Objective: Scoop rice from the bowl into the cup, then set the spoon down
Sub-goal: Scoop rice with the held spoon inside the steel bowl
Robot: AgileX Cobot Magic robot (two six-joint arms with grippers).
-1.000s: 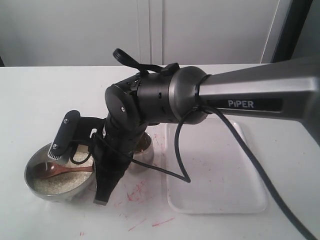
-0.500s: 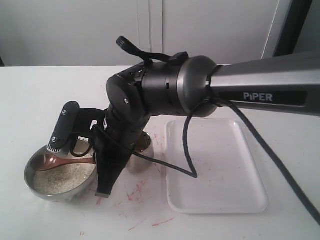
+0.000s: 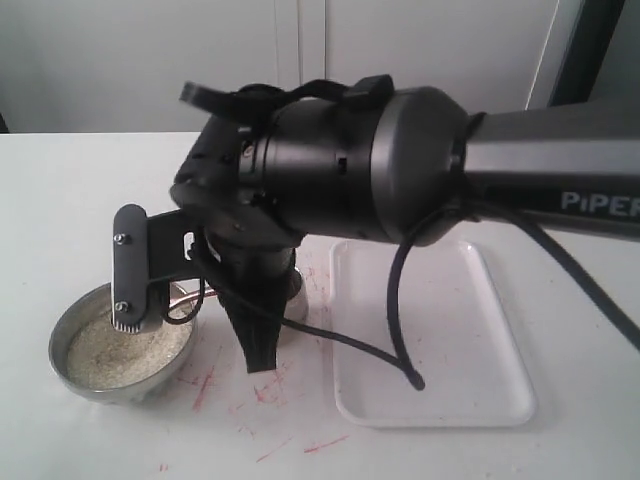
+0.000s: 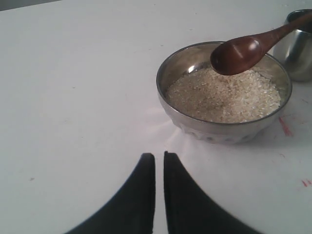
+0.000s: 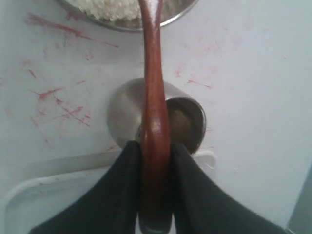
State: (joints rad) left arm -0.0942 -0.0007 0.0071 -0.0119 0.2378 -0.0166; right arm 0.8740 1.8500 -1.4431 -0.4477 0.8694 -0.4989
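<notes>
Right gripper (image 5: pixel 155 145): clamped on the spoon (image 4: pixel 239 54), far back on its thin handle.
Left gripper (image 4: pixel 157 157): jaws almost touching, holding nothing, parked near the bowl (image 4: pixel 195 129).
Spoon: head raised over the rice (image 4: pixel 224 95), handle passing above the cup (image 5: pixel 126 105); you cannot tell whether it is loaded.
Layout: bowl near left, cup just to its right, tray (image 3: pixel 440 400) further right.
Handling: the spoon looks light and stiff, but smooth wood may roll in the grip; keep the head level, since loose grains spill easily.

Robot lab bench: bare white table (image 3: pixel 80 200) (red-marked), plain white wall panels (image 3: pixel 150 60).
</notes>
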